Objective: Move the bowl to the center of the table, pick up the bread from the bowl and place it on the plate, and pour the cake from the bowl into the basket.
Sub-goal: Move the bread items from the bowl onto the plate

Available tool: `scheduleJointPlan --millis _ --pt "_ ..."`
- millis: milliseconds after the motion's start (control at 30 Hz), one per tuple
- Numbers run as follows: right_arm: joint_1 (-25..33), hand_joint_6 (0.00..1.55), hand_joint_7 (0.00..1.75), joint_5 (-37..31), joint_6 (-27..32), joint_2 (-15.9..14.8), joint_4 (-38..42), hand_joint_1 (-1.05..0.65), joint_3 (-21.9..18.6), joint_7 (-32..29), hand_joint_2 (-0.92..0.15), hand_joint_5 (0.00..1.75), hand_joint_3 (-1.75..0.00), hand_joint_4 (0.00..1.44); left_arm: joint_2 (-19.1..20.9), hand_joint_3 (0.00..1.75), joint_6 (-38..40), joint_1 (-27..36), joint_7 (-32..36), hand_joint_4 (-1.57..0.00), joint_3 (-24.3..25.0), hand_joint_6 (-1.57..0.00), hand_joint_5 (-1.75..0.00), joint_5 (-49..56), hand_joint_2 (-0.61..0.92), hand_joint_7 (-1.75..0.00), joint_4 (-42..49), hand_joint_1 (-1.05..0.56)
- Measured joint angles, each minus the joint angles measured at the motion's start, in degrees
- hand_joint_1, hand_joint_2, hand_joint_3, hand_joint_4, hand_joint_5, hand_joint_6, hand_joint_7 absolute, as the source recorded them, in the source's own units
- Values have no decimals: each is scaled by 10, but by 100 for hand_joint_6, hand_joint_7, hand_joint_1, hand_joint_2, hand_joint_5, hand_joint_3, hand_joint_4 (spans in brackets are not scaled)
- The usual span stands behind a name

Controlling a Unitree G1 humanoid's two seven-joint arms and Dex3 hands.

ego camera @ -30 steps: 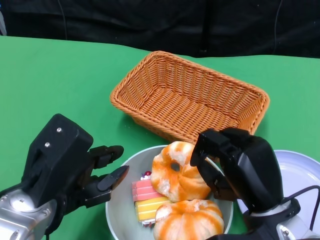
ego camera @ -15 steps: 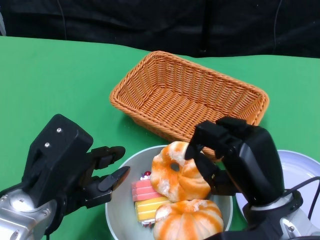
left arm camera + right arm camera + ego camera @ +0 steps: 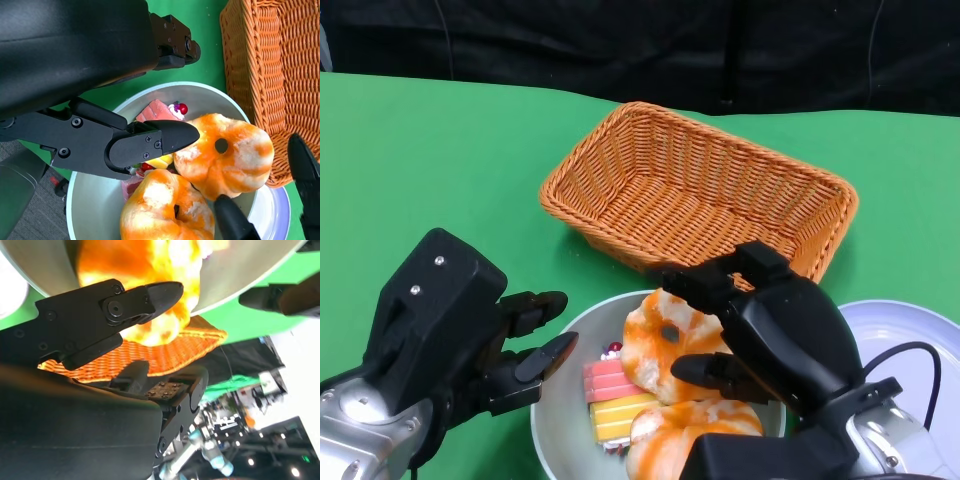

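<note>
- the pale bowl (image 3: 560,420) sits on the green table (image 3: 430,160) at its near edge, about midway across, cut off by the bottom of the head view.
- two orange-streaked bread rolls lie in the bowl: the farther bread (image 3: 675,345) toward the basket side, the nearer bread (image 3: 695,435) against it and partly hidden by the right arm.
- a pink and yellow slice of cake (image 3: 610,400) lies in the bowl just left of the rolls, with small red bits at its far end.
- the right hand (image 3: 740,330) hangs over the farther bread with its fingers (image 3: 685,283) spread apart around the roll; from the pictures i cannot tell whether they touch it, and nothing is gripped.
- the left hand (image 3: 470,340) is by the bowl's left rim, fingers parted, one tip over the rim and another just outside it; it holds nothing.
- the wicker basket (image 3: 700,190) stands behind the bowl toward the far edge, set at a slant, its near wall close to the bowl's far rim.
- the plate (image 3: 910,340) lies at the near right of the table, just beside the bowl, partly covered by the right arm.
</note>
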Motion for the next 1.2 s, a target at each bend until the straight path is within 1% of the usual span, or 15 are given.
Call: scheduleJointPlan --millis 200,433,567,600,667,700,733,767,800,833,867,900,967,1033,1200 --pt "-25 31 1 -20 7 0 50 -66 16 -3 -90 64 0 0 -1 60 -5 0 0 -14 -2 -13 -9 2 92 -1 0 -62" --pt "-46 36 3 -33 3 -1 120 -56 35 -38 -90 77 0 3 -2 60 -3 0 0 -14 -10 -13 -8 9 92 -1 -3 -58" --pt "-57 54 9 -33 -14 -1 156 -39 40 -77 -88 82 0 24 -6 60 2 0 0 -15 -12 -14 -8 10 92 -1 -4 -56" --pt "-59 69 14 -32 -21 -1 165 -29 41 -93 -88 84 0 42 -6 59 5 0 0 -15 -12 -14 -9 10 92 -1 -5 -55" --pt "-62 90 19 -28 -43 0 189 -19 41 -138 -88 82 0 65 -8 58 9 0 0 -15 -12 -15 -9 10 92 -2 -7 -55" --pt "-63 105 24 -26 -61 0 203 -15 41 -168 -88 93 0 79 -9 58 10 0 0 -14 -12 -15 -8 10 92 -1 -8 -55" --pt "-65 110 26 -23 -76 1 215 -13 41 -195 -88 98 0 83 -9 58 10 0 0 -14 -12 -15 -8 10 92 -1 -8 -55" --pt "-67 116 49 -21 -93 1 227 -12 41 -227 -86 127 -12 93 -10 58 10 0 0 -13 -12 -15 -8 10 92 -1 -8 -55" --pt "-70 108 90 -21 -110 1 236 -11 41 -257 -57 151 -72 97 -10 58 9 0 0 -12 -12 -15 -8 10 92 -1 -8 -55" --pt "-75 99 122 -23 -125 1 244 -11 42 -287 -40 162 -108 100 -10 58 9 0 0 -12 -12 -15 -8 10 92 -1 -9 -56" --pt "-78 91 148 -26 -135 0 250 -11 42 -314 -30 168 -129 101 -10 58 9 0 0 -12 -11 -15 -8 10 92 -1 -9 -56" --pt "-81 86 164 -29 -145 -1 255 -12 42 -339 -23 172 -142 101 -10 57 9 0 0 -12 -11 -15 -8 10 92 -1 -9 -56" --pt "-85 82 172 -41 -162 -2 264 -13 47 -384 -17 174 -147 100 -10 57 9 0 0 -13 -11 -15 -8 10 92 -1 -9 -56" --pt "-88 80 174 -55 -170 -3 269 -13 54 -418 -15 174 -148 99 -10 56 9 0 0 -13 -11 -15 -8 10 92 -1 -9 -56" --pt "-99 76 175 -58 -185 -4 263 -15 53 -465 -24 175 -144 100 -9 57 8 0 -1 -12 -10 -14 -7 9 92 0 -8 -56"
